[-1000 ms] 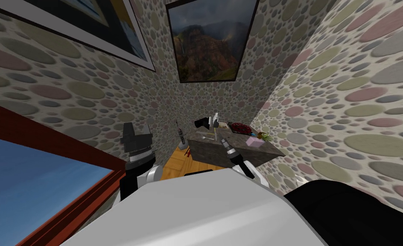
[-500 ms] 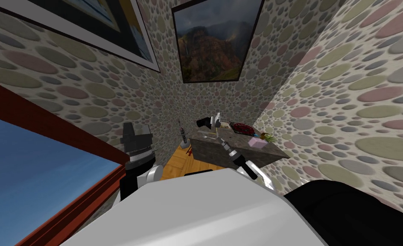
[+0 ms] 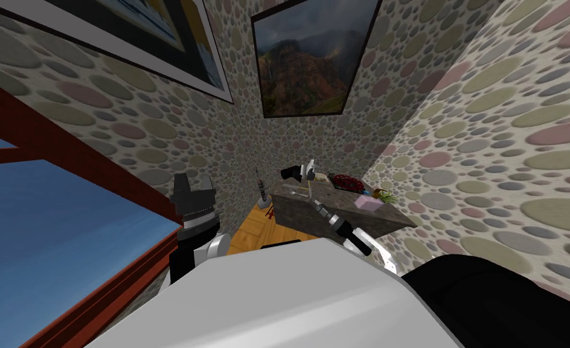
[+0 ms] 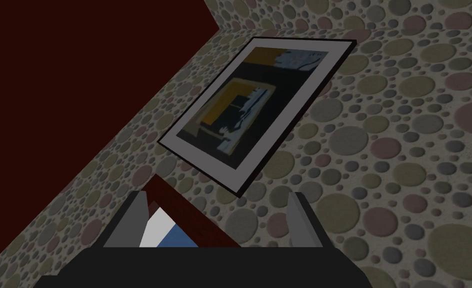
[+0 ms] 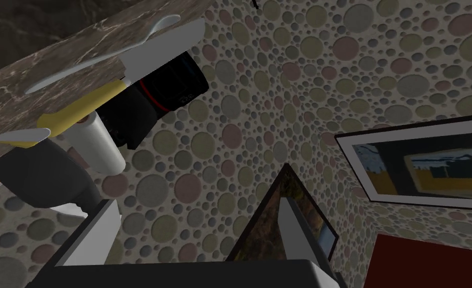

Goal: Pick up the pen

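Right arm extended forward over the near edge of the marbled table [image 3: 386,214]; right gripper [image 5: 197,202] with fingers spread apart and nothing between them. A spoon [image 5: 95,62], a slim grey shape, lies on the table top beyond one fingertip, clear of the gap. Between it and that finger stand a yellow-handled knife [image 5: 80,105], a black camera [image 5: 165,90], a white cylinder [image 5: 97,145] and a dark lump [image 5: 40,175]. Left gripper [image 4: 217,197] is raised beside the red window frame [image 3: 96,175], fingers likewise spread and empty.
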Available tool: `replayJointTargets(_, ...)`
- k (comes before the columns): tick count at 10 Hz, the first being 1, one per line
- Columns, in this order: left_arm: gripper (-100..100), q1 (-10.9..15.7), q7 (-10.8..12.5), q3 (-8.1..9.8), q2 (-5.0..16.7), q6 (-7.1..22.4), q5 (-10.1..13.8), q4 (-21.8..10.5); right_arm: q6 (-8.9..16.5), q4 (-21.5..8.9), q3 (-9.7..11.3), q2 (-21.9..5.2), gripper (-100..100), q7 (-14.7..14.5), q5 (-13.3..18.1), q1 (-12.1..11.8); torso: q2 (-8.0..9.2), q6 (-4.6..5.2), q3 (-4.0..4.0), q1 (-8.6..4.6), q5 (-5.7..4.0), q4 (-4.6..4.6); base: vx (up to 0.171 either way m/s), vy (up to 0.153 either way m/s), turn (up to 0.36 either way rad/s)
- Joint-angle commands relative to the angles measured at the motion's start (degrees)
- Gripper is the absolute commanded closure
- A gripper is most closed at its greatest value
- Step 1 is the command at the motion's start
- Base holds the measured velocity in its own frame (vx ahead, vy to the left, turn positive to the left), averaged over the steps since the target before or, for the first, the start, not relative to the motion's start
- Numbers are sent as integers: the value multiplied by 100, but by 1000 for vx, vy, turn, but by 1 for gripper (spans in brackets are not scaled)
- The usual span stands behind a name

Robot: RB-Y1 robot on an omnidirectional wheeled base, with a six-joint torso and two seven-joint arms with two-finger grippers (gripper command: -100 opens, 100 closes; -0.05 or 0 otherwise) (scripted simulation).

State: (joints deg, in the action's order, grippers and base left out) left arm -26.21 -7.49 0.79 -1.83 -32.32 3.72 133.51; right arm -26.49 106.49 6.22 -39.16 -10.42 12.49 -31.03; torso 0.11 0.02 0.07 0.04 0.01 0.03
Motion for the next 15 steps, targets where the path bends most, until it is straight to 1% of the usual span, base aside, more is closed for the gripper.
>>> replayJointTargets(1,0,0,0,0,0,0,0,0,-30,-208,38,-286,-100,-18,96,-8,0,0,0,0,0,0,-30,20,100)
replayJointTargets(2,0,0,0,0,0,0,0,0,-30,-208,38,-436,-100,-18,96,-8,-1,-2,-1,0,0,0,-25,17,66)
replayJointTargets(3,0,0,0,0,0,0,0,0,-83,-417,71,-639,-100,-42,182,-15,-1,0,-1,0,0,0,-31,24,109)
replayJointTargets(4,0,0,0,0,0,0,0,0,-83,-417,71,-770,-100,-42,182,-15,0,-1,0,2,-1,0,-25,20,48)
replayJointTargets(5,0,0,0,0,0,0,0,0,-138,-628,105,-947,-100,-67,270,-23,-2,0,-1,1,0,0,-24,25,95)
replayJointTargets(6,0,0,0,0,0,0,0,0,-138,-628,105,-1102,-100,-67,270,-23,-2,-1,-1,2,0,-1,-20,20,79)
replayJointTargets(7,0,0,0,0,0,0,0,0,-193,-841,142,-1283,-100,-93,361,-31,-4,0,-2,1,0,-1,-25,25,154)
replayJointTargets(8,0,0,0,0,0,0,0,0,-193,-841,142,-1429,-100,-93,361,-31,-3,-2,-2,2,0,-1,-19,18,48)
replayJointTargets(9,0,0,0,0,0,0,0,0,-249,-1054,182,-1606,-100,-119,453,-40,-4,1,-2,0,0,-1,-17,24,107)
replayJointTargets(10,0,0,0,0,0,0,0,0,-249,-1054,182,-1751,-100,-119,453,-40,-4,-1,-3,2,0,-1,-14,16,61)
replayJointTargets(11,0,0,0,0,0,0,0,0,-306,-1266,225,-1931,-100,-146,547,-51,-6,0,-3,0,0,-1,-16,17,134)
replayJointTargets(12,0,0,0,0,0,0,0,0,-306,-1266,225,-2067,-100,-146,547,-51,-6,-1,-3,0,-1,-1,-12,12,68)
replayJointTargets(13,0,0,0,0,0,0,0,0,-364,-1476,272,-2268,-100,-173,643,-63,-7,1,-4,-2,0,-1,-12,18,118)
replayJointTargets(14,0,0,0,0,0,0,0,0,-364,-1476,272,-2375,-100,-173,643,-63,-8,-1,-5,-1,-1,-2,-8,14,72)
replayJointTargets(15,0,-1,0,0,0,0,0,0,-422,-1684,322,-2571,-100,-200,739,-77,-9,1,-5,-1,-1,-2,-4,19,159)
